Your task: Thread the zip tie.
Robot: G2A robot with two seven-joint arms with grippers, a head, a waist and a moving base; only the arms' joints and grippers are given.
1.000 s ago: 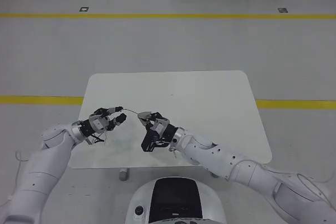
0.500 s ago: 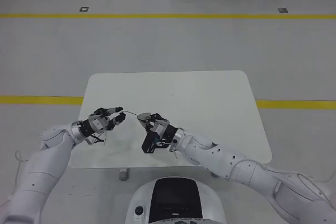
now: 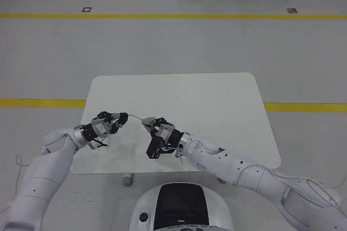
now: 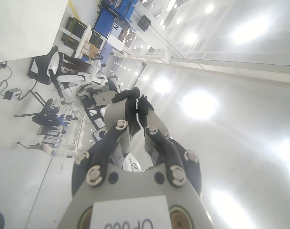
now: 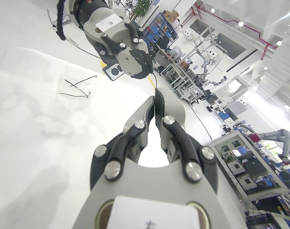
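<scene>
Zip tie (image 3: 133, 115): a thin black plastic strand, slightly bowed. It is held in the air over the left half of the tabletop (image 3: 220, 98), spanning between the two arms.

Left end effector (image 3: 121, 117): dark ribbed pads pressed together on one end of the strand.

Right end effector (image 5: 155, 101): pads closed flat and pinching the other end, with the strand curving up out of the tips.

Both have grey metal fingers, black links and round silver pins.

White sticker (image 5: 110, 22) on the left housing, dark print.

Two spare ties (image 5: 79, 82) lie close together on the tabletop, which is white, smooth and round-cornered.

Floor (image 3: 173, 52): pale grey with yellow stripes (image 3: 173, 15).

Metal racks (image 5: 183, 79) stand in the hall behind.
</scene>
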